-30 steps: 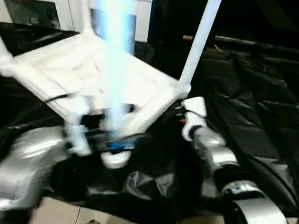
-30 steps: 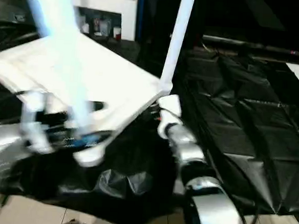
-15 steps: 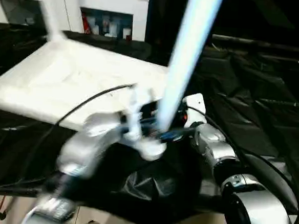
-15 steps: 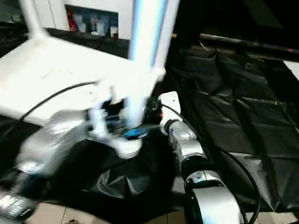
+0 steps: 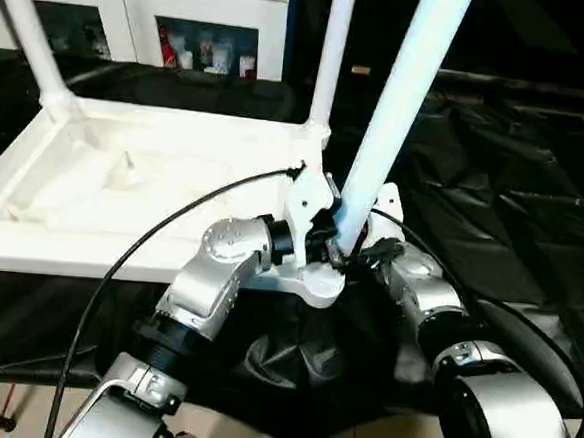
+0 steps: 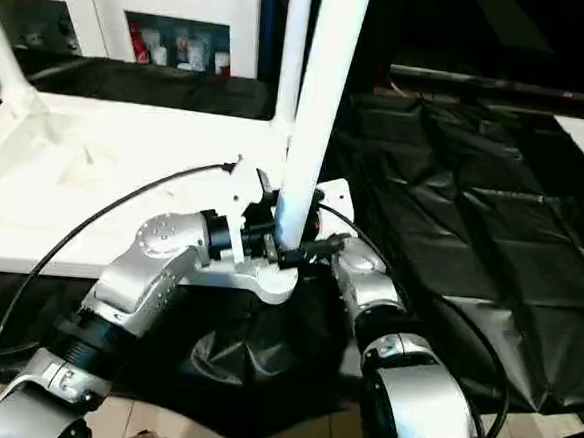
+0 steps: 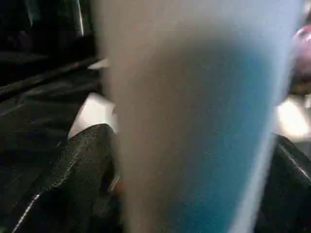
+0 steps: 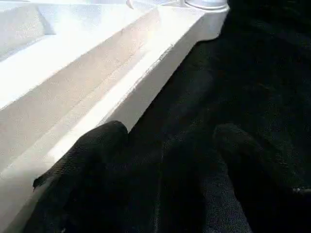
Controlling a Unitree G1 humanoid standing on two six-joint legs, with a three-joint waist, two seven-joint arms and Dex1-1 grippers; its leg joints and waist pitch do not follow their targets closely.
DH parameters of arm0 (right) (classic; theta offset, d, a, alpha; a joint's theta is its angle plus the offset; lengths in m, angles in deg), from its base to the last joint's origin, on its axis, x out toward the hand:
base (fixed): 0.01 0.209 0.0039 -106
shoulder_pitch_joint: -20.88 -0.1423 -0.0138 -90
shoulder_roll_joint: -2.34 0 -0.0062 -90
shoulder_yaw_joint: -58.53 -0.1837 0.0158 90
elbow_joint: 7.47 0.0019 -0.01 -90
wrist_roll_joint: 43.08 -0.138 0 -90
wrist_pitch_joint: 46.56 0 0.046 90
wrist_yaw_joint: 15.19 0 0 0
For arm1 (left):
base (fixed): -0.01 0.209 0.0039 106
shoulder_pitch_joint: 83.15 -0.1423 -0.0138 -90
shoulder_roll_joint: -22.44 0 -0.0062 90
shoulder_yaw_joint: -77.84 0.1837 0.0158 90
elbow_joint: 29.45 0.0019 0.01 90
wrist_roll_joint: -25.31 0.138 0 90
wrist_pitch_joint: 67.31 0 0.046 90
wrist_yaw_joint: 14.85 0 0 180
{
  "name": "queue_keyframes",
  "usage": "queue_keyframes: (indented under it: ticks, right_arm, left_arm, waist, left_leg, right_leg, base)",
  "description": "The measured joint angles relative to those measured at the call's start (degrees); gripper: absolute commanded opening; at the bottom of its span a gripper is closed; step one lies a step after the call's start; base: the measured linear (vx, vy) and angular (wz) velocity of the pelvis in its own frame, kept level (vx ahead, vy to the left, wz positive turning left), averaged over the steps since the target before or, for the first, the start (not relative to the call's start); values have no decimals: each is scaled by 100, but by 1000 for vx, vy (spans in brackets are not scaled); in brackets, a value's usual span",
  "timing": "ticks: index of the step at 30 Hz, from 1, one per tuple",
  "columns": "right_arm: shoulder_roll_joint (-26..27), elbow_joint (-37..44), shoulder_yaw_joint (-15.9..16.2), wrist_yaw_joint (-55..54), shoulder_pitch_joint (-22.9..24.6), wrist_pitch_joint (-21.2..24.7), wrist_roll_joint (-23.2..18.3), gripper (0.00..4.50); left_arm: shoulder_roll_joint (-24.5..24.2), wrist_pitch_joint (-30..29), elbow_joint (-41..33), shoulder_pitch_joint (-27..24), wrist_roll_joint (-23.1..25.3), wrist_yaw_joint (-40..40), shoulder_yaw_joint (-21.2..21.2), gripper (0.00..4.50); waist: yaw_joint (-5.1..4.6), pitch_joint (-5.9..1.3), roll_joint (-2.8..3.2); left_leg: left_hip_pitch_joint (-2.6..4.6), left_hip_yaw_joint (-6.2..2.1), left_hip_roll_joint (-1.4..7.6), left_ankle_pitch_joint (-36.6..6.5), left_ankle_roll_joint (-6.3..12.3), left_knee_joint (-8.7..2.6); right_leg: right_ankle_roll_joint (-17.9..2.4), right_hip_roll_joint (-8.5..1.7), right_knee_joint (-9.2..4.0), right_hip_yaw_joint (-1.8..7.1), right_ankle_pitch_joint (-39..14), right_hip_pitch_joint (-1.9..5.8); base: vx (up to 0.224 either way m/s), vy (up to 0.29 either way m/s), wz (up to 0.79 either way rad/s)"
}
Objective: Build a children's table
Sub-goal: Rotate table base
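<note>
Children's table top (image 5: pixel 124 182) lies upside down on the black-covered worktop (image 5: pixel 512 224), two legs standing in its far sockets. Left hand (image 5: pixel 328 244) pinches a third leg (image 5: pixel 394 116) at the near right corner socket (image 5: pixel 313 284). Right hand (image 8: pixel 165 160), fingers spread, hovers beside the top's edge. No writing is readable.

You're in an indoor test room. Black sheeting (image 5: pixel 514 194) drapes the work surface. A white glass-doored cabinet (image 5: pixel 200 32) stands behind it.

left arm (image 5: pixel 207 283): silver shell, black joints, black cable | right arm (image 5: pixel 462 366): silver, black rings | fingers (image 8: pixel 82 170): black
</note>
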Motion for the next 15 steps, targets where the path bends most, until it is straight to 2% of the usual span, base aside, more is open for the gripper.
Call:
queue_keyframes:
  ticks: [4, 7, 8, 9, 12, 15]
  right_arm:
    - [-384, 203, 108, 675, 46, -2, 4, 364]
    - [-719, 519, 236, 1133, 147, -25, 43, 364]
    - [-851, 616, 325, 1349, 213, -32, 102, 364]
    - [-996, 713, 422, 1603, 310, -39, 161, 364]
    - [-1297, 1016, 588, 2257, 577, -45, 211, 364]
    - [-1517, 1414, 701, 2793, 743, 23, 192, 364]
  left_arm:
    - [-743, 66, 61, -130, 99, 659, 89, 445]
    - [-1100, 22, 218, -312, 108, 1136, 96, 445]
    - [-1211, 19, 236, -323, 107, 1328, 136, 419]
    - [-1407, 25, 254, -323, 111, 1535, 167, 419]
    - [-1824, 268, 632, -199, 339, 1754, 202, 392]
    - [-1919, 479, 1006, -33, 558, 1800, 289, 371]
  waist:
    - [30, -16, 77]
    - [87, -17, 85]
    - [129, -16, 86]
    - [181, -17, 87]
    - [225, -16, 111]
    - [245, -17, 120]
  left_leg:
    - [1, 0, -2, 0, 0, 0]
    - [0, 5, -1, 1, 0, 3]
    - [-2, 5, -1, 0, 0, 5]
    - [0, 6, 0, 0, 0, 6]
    - [0, 6, -1, 0, 0, 10]
    - [-2, 3, -2, 1, 1, 18]
  right_leg:
    - [0, -2, 0, 2, 0, 2]
    - [0, -2, 0, -2, 0, 4]
    - [0, -2, 1, -3, 0, 4]
    - [0, -2, 1, -3, 0, 4]
    - [-2, -3, 1, -1, 2, 8]
    - [-6, -6, 1, -1, 4, 9]
  base:
    - [0, 0, 0]
    - [0, 0, 0]
    - [0, 0, 0]
    - [0, 0, 0]
    - [0, 0, 0]
    - [0, 0, 0]
